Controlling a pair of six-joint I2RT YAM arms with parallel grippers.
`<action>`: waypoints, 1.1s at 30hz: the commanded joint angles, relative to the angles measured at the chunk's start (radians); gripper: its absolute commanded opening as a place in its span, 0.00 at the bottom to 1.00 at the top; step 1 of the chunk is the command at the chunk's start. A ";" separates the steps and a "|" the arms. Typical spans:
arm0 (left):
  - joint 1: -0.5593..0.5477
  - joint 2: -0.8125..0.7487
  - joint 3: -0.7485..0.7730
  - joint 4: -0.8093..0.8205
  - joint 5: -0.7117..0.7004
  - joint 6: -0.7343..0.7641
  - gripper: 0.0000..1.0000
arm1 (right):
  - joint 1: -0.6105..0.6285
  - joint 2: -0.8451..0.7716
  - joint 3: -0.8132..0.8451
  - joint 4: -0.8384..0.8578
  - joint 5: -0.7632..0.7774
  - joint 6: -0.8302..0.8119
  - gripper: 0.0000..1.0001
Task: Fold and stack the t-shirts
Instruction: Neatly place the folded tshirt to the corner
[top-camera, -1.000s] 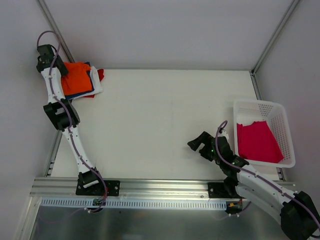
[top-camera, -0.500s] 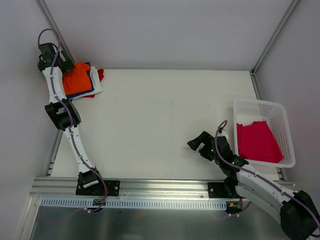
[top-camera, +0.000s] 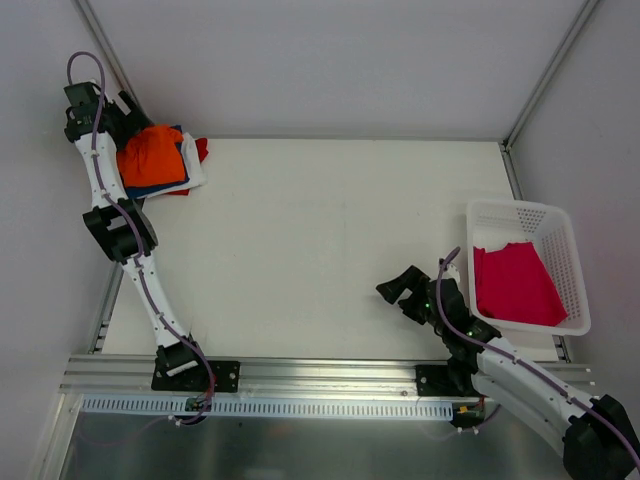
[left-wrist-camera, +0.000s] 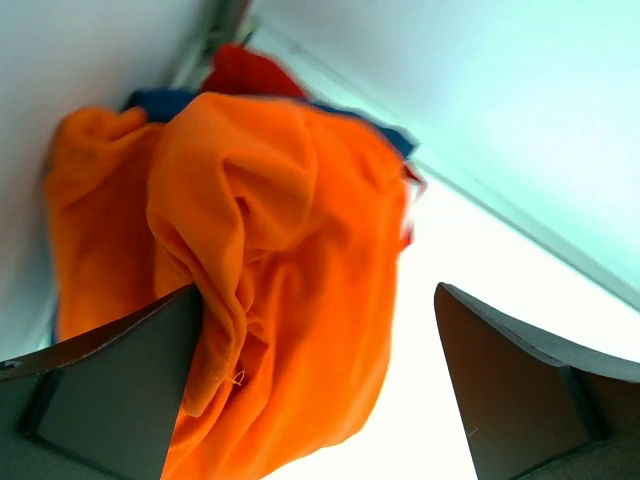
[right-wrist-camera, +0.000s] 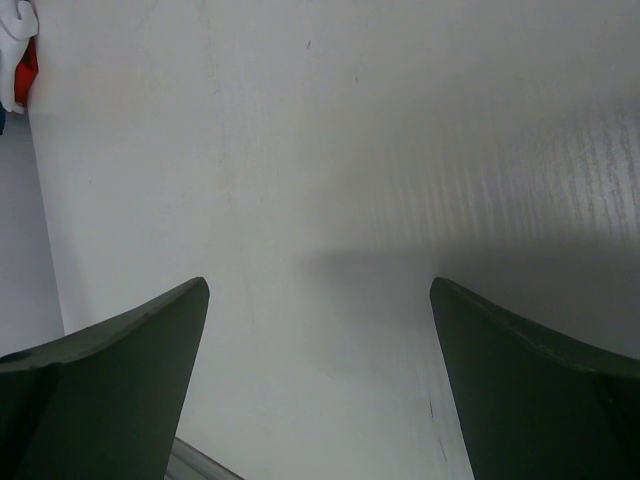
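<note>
Left claw (left-wrist-camera: 318, 292) pulled back cornerward, splayed per wrist view, orange tee (top-camera: 152, 156) bunched, right claw (right-wrist-camera: 318, 285) splayed too

A matte white counter (top-camera: 320, 230) sits between plain white walls (top-camera: 330, 60). Aluminium struts (top-camera: 548, 72) rise at its far corners, and a metal rail (top-camera: 330, 370) runs along the near edge. The light is soft and even.

We log a plain bright orange tee (top-camera: 152, 157), a navy tee (left-wrist-camera: 160, 100), a white tee (top-camera: 194, 172) and a red tee (top-camera: 201, 150), all solid colour. The magenta-pink tee (top-camera: 515, 285) is plain too. White lattice basket (top-camera: 560, 240), off-white unpatterned desk (top-camera: 320, 240). The left tool (left-wrist-camera: 318, 290) and right tool (right-wrist-camera: 320, 285) are dark grey.
</note>
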 joint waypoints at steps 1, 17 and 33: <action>-0.001 -0.099 -0.036 0.176 0.181 -0.051 0.99 | 0.002 -0.021 -0.059 -0.228 -0.006 0.012 0.99; 0.023 -0.432 -0.852 1.188 0.142 -0.435 0.99 | 0.001 -0.129 -0.056 -0.286 0.000 0.004 1.00; 0.094 0.003 -0.566 1.945 0.144 -1.265 0.99 | 0.002 -0.022 -0.086 -0.151 -0.011 -0.007 0.99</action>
